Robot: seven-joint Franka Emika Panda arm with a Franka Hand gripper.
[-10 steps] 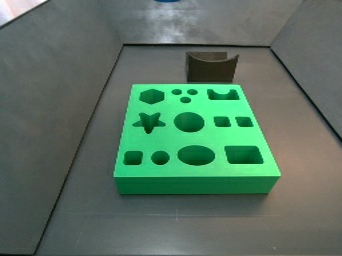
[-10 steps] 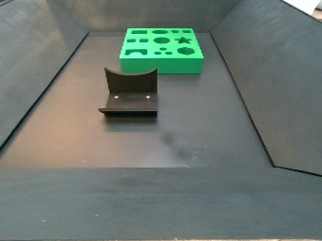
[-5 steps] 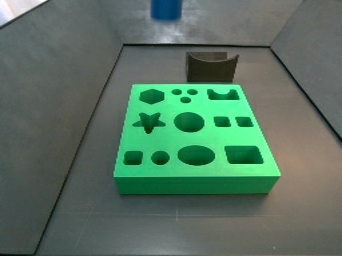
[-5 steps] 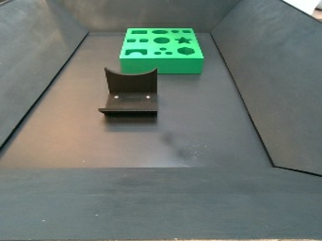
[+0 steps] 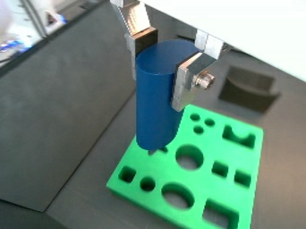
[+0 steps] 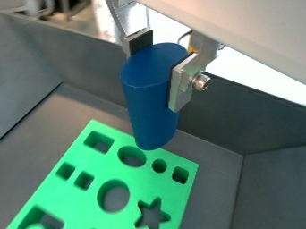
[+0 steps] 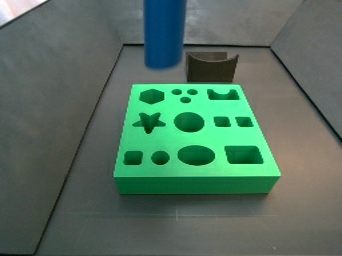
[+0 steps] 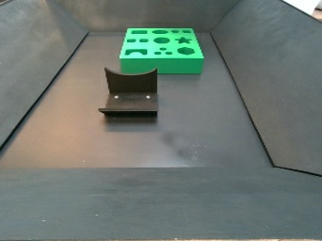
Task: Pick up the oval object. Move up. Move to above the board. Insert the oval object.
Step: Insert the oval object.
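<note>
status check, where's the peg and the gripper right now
Gripper shut on blue peg, held upright. Peg above green board, not inserted. Nothing in the way.

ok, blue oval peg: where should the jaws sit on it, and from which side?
Upper end, from above. The oval object hangs upright over the board, the gripper pinching its top across the sides. That leaves the long lower shaft and tip free to enter a cutout.

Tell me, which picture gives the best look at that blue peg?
A wrist view shows the blue peg best: nearly full length, upright, clamped in the tool above the green board. Another wrist view shows it similarly. A side view cuts off its top, and the remaining side view misses it entirely.
</note>
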